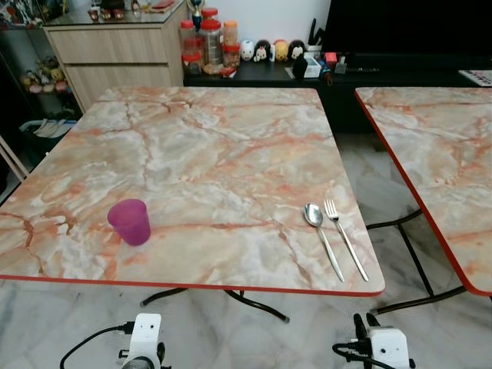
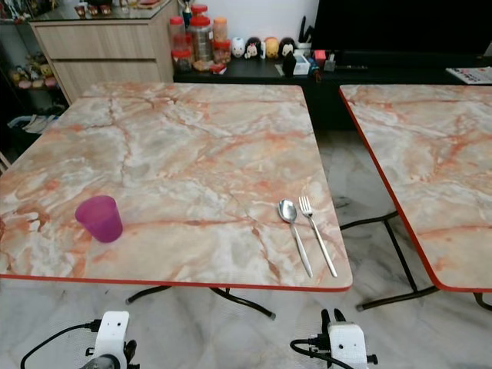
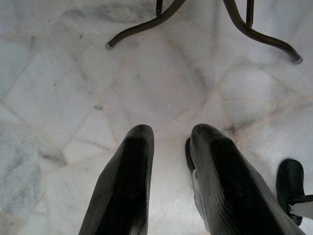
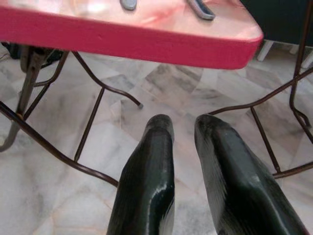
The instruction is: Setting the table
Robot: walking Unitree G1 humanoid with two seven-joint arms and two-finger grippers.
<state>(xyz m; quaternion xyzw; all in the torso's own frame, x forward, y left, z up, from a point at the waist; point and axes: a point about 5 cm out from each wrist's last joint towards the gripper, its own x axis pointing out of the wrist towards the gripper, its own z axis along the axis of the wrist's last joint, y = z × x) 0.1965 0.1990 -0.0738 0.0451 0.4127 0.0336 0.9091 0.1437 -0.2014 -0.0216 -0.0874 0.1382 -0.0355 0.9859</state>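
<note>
A purple plastic cup [image 1: 129,221] stands upright near the front left of the marble-topped table [image 1: 215,146]. A spoon [image 1: 321,238] and a fork [image 1: 344,238] lie side by side near the front right corner, handles toward me. Both arms hang low, below the table's front edge. My left gripper [image 3: 168,134] points down at the marble floor, its fingers slightly apart and holding nothing. My right gripper [image 4: 185,122] is just under the table's red edge [image 4: 127,36], below the spoon and fork handles, also slightly apart and holding nothing.
A second marble table [image 1: 438,154] stands to the right across a narrow floor gap. Curved metal table legs [image 3: 146,24] spread over the floor beneath. Behind are a black sideboard [image 1: 261,73] with jars and figurines, and a wooden cabinet [image 1: 115,50].
</note>
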